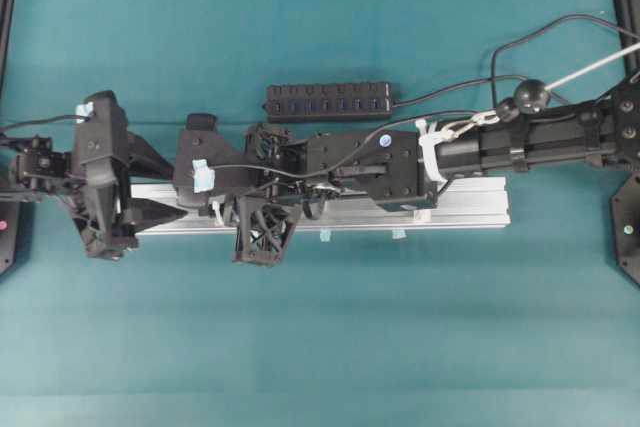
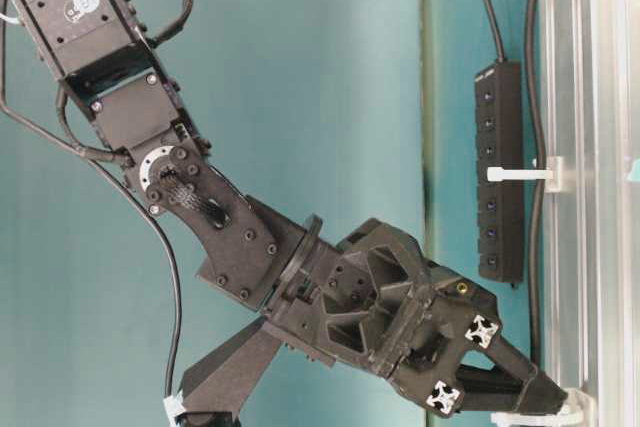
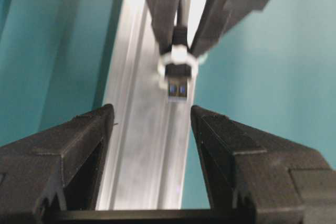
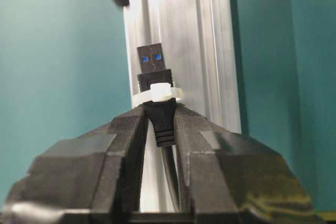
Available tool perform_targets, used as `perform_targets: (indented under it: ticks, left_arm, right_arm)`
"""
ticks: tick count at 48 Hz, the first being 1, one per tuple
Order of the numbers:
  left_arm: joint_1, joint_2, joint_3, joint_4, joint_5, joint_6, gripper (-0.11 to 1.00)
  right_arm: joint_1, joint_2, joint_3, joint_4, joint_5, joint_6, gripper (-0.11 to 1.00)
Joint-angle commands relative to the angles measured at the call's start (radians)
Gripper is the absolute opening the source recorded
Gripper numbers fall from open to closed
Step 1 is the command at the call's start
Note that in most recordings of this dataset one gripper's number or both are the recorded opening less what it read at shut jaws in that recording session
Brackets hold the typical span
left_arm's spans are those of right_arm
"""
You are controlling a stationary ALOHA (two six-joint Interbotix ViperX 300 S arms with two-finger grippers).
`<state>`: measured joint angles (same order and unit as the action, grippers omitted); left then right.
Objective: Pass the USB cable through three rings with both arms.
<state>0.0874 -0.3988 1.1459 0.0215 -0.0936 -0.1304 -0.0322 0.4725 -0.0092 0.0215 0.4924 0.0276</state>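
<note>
My right gripper (image 4: 159, 114) is shut on the black USB plug (image 4: 154, 66) of the USB cable. The plug pokes through a white ring (image 4: 160, 94) that stands on the silver rail (image 4: 205, 51). Facing it from the other side, my left gripper (image 3: 152, 114) is open, and the plug (image 3: 178, 85) sits a little beyond its tips, apart from them. From the table-level view, the cable (image 2: 535, 267) runs along the rail through another ring (image 2: 520, 175), and the right gripper (image 2: 545, 397) points at the ring (image 2: 575, 409) at the rail's end. Overhead, both grippers meet near the rail's left end (image 1: 212, 202).
A black multi-port hub (image 1: 328, 100) lies behind the rail (image 1: 470, 207), its own cable trailing off to the right. Small light-blue tape tabs (image 1: 400, 234) sit at the rail's front edge. Teal cloth covers the table.
</note>
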Motion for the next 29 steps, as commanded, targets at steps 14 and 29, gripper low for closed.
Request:
perform_targets:
  ticks: [14,29]
  left_arm:
    - [-0.017,0.084,-0.006,0.002,-0.092,-0.003,0.63]
    - [-0.044,0.176,-0.018,0.002,-0.183,-0.018,0.63]
  right_arm:
    - [0.000,-0.009,-0.015,0.003,-0.017,0.011,-0.04]
    - [-0.002,-0.009,-0.015,0.003,-0.017,0.011,-0.04]
